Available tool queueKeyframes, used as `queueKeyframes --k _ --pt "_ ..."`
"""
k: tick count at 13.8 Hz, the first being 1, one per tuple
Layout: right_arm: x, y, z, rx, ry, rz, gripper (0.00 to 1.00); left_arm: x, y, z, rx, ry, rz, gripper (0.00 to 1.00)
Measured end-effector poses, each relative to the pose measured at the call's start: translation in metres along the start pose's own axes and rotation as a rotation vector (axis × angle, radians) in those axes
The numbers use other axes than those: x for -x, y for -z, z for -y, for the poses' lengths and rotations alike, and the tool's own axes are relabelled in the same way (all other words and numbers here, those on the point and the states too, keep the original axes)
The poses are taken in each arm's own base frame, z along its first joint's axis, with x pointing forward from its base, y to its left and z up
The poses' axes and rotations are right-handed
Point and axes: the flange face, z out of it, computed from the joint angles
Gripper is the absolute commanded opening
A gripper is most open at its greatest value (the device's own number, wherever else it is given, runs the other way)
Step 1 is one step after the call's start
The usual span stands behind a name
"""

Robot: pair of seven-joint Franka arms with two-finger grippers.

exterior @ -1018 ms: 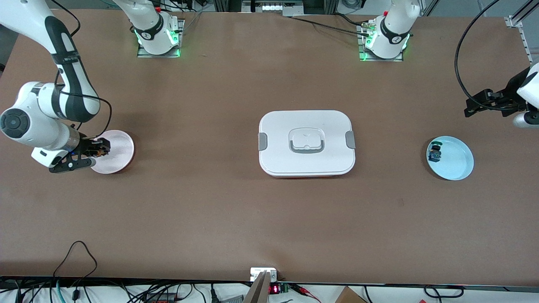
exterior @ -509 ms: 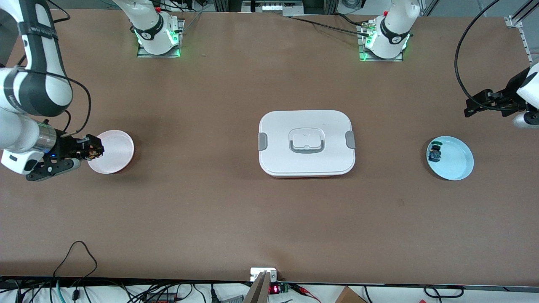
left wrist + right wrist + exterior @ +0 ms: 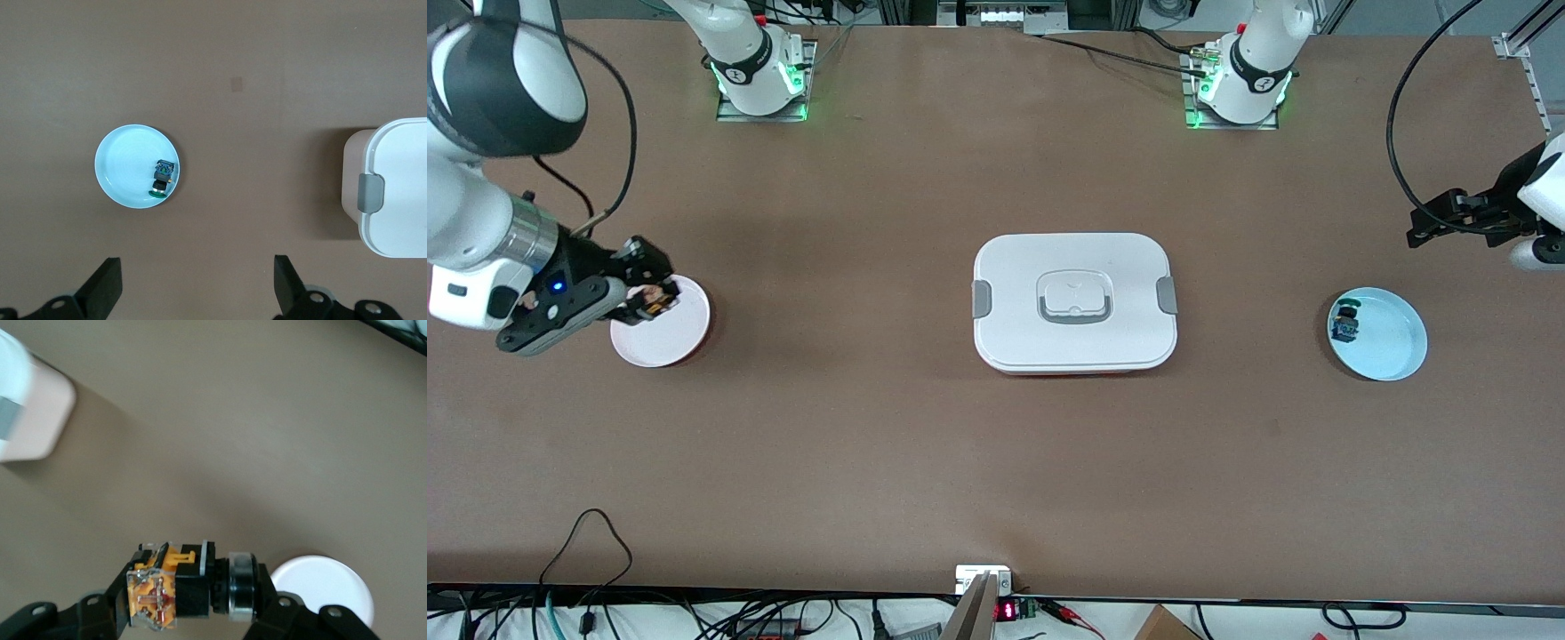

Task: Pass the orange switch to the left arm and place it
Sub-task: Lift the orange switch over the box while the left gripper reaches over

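My right gripper (image 3: 651,296) is shut on the orange switch (image 3: 660,305), a tiny black-and-orange block with a silvery end, and holds it up over the pink plate (image 3: 667,331) at the right arm's end of the table. In the right wrist view the switch (image 3: 183,587) sits clamped between the fingers, with the plate (image 3: 320,590) below. The white box (image 3: 1074,302) with grey clips stands in the table's middle; its corner shows in the right wrist view (image 3: 27,407). My left gripper (image 3: 1427,222) is open and empty, waiting in the air at the left arm's end.
A light blue plate (image 3: 1387,336) holding a small blue-and-green-capped switch (image 3: 1344,325) lies at the left arm's end, also in the left wrist view (image 3: 120,167). The box edge (image 3: 393,193) shows there too. Cables hang along the table's near edge.
My right gripper has lifted the orange switch off the pink plate and swung toward the box's side. The left arm has not moved.
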Motion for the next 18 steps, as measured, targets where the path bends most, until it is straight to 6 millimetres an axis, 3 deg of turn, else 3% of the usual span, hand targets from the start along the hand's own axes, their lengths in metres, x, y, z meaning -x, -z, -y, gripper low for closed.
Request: queueKeyframes --k 4,8,10,13,18 --pt "-0.015 0.016 0.044 -0.155 0.168 -0.121 0.01 0.005 -0.002 0.001 0.125 0.012 0.043 1.0" --pt "-0.028 0.025 0.067 -0.353 0.42 -0.34 0.01 0.01 -0.005 -0.002 0.413 0.033 0.12 1.0" --pt "-0.034 0.027 0.078 -0.411 0.496 -0.422 0.0 0.005 -0.022 0.014 0.695 0.082 0.21 1.0" --pt "-0.046 0.019 0.114 -0.535 0.586 -0.525 0.0 -0.015 -0.054 0.034 1.026 0.125 0.299 1.0" --pt "-0.062 -0.016 0.17 -0.625 0.761 -0.681 0.0 -0.03 -0.096 0.004 1.398 0.137 0.418 1.0"
